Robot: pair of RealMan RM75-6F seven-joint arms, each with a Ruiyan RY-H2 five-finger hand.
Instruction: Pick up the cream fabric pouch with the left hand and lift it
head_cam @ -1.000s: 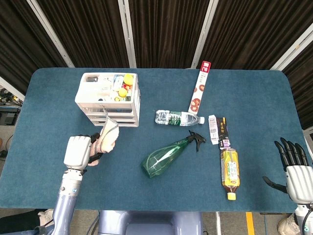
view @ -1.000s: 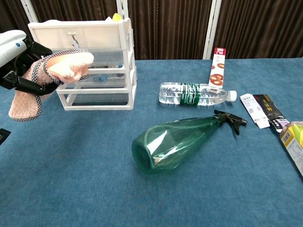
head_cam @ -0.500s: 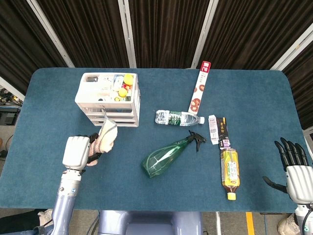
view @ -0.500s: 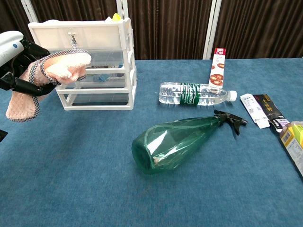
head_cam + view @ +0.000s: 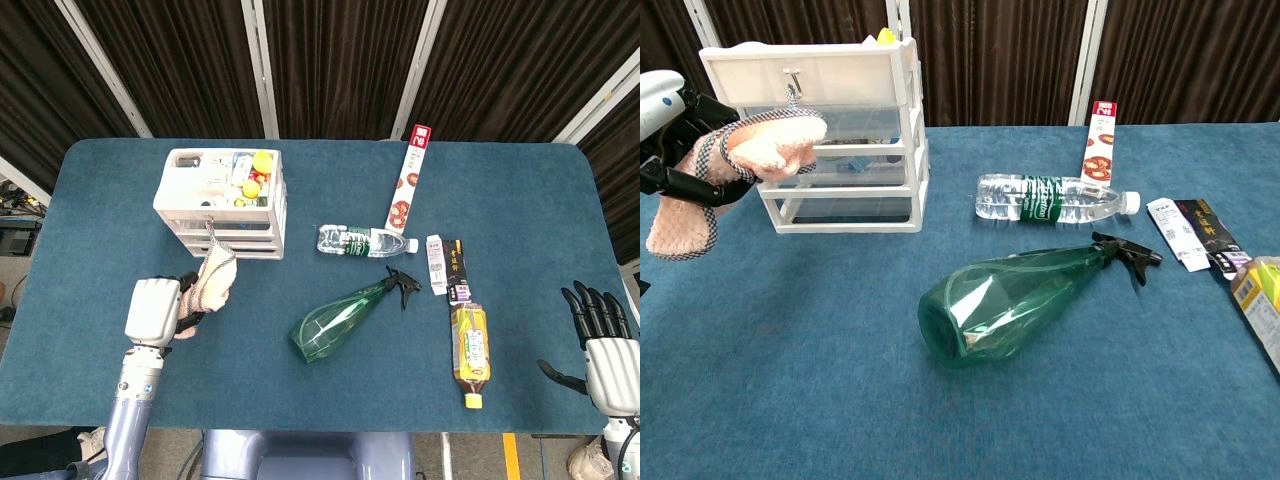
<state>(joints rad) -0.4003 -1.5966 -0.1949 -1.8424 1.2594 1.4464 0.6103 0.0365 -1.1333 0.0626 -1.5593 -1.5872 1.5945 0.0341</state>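
Observation:
My left hand (image 5: pixel 155 312) grips the cream fabric pouch (image 5: pixel 211 281) and holds it off the blue table, just in front of the white drawer unit (image 5: pixel 222 200). In the chest view the pouch (image 5: pixel 770 140) has a checked trim, and a lower flap (image 5: pixel 680 226) hangs below the hand (image 5: pixel 670 130) at the left edge. My right hand (image 5: pixel 605 345) rests open near the table's front right corner, fingers spread, holding nothing.
A green spray bottle (image 5: pixel 345 316) lies in the middle of the table. Behind it lies a clear water bottle (image 5: pixel 365 241), with a tall red-and-white box (image 5: pixel 408 178) beyond. A yellow tea bottle (image 5: pixel 470 350) and two small packets (image 5: pixel 447 268) lie to the right.
My left hand has drifted slightly left with the pouch in it. The right hand has not moved.

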